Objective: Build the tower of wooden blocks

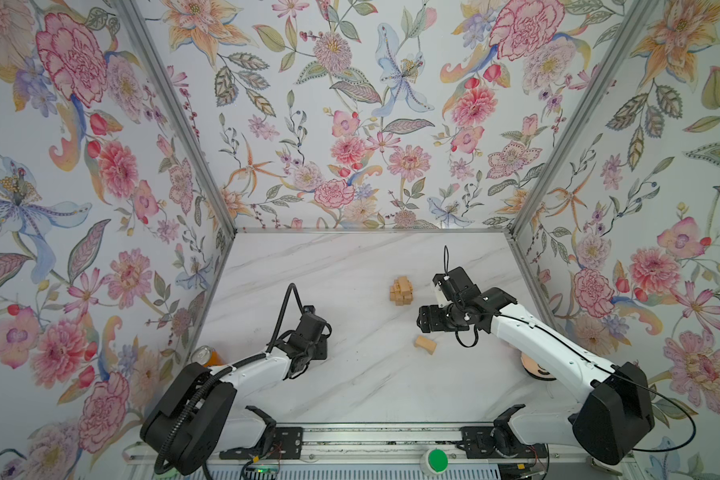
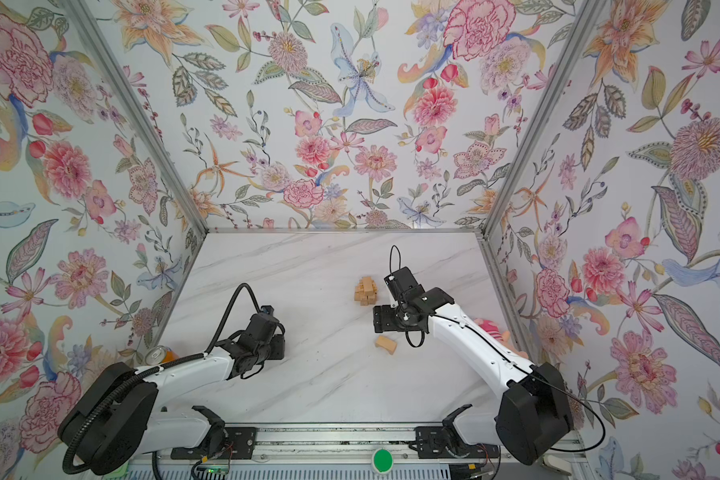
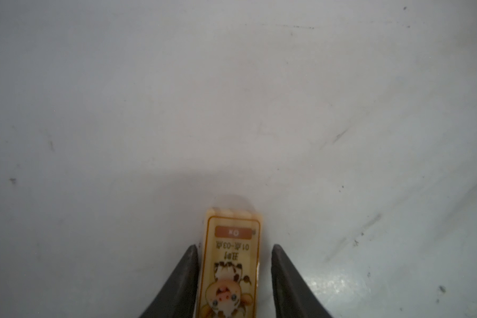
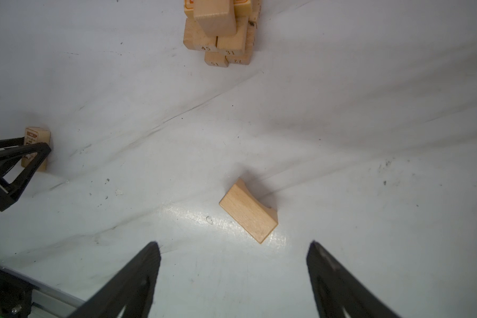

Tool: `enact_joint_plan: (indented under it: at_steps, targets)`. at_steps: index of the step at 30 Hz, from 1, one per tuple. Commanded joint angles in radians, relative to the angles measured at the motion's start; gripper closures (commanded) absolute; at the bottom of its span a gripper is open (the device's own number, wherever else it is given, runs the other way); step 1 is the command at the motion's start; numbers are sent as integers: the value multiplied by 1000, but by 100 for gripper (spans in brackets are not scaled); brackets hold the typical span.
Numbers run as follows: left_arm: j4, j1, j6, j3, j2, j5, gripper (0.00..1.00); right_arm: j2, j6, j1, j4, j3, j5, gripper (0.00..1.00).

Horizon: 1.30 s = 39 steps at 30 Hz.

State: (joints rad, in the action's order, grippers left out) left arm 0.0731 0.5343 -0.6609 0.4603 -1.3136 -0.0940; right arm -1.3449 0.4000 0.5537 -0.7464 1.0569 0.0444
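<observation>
Left claw (image 3: 233, 247) open around the printed block (image 3: 233, 234); right claw (image 4: 234, 242) spread wide and empty.
Step in hand: pickup of one brick from the counter (image 1: 350, 257), well apart from the tower (image 1: 400, 289). Next move calls for closing the claw, a straight lift, transfer to the tower, and crosswise placement on its top layer without nudging it. A plain block (image 4: 248, 210) lies loose just ahead of the right claw.

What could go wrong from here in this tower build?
1. The left gripper straddles the printed block only at its fingertips; it may pivot on lifting.
2. The tower looks unevenly stacked; another placement may topple it.
3. The plain block lies skewed to the open right gripper, and may twist.
</observation>
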Motion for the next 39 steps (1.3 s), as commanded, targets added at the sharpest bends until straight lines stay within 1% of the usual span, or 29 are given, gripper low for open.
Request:
enact_joint_plan:
  at_steps: [1, 5, 14, 28, 34, 39]
  targets:
    - [29, -10, 2, 17, -22, 13, 61, -19, -18, -8, -7, 1, -13, 14]
    - [34, -9, 1, 31, -21, 23, 64, -35, -23, -12, 2, 3, -7, 14]
    - [-4, 2, -19, 46, -52, 68, 65, -43, -29, -21, 12, 0, -2, 14]
    - [-31, 115, 0, 142, -184, 82, 64, 4, -30, -47, 12, -27, 2, 14]
    - [-40, 160, 14, 179, -213, 90, 61, 25, -26, -58, 10, -40, 8, 14]
    - [-42, 176, 11, 199, -229, 97, 58, 41, -23, -60, 8, -43, 10, 14]
